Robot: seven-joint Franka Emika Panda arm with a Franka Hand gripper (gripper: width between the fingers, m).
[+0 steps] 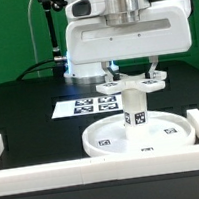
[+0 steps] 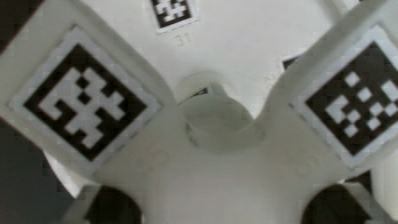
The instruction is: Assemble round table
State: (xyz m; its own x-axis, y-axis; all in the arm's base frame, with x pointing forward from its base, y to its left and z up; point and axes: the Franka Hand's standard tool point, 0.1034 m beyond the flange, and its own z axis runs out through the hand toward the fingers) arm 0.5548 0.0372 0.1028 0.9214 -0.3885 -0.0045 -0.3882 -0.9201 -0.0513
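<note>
Because the cross-shaped piece [image 1: 132, 83] has to seat on the upright post [image 1: 135, 111], it is pinched between the fingers of the gripper [image 1: 131, 77] directly above the post, which stands in the disc [image 1: 102, 139] beside the rail [image 1: 56, 173].

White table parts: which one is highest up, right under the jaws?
The cross-shaped piece. It sits atop the upright post, between the jaws. The post stands on the big disc, which lies flat on the table, lowest of all.

Black table [image 1: 28, 106], green backdrop [image 1: 4, 39]
</note>
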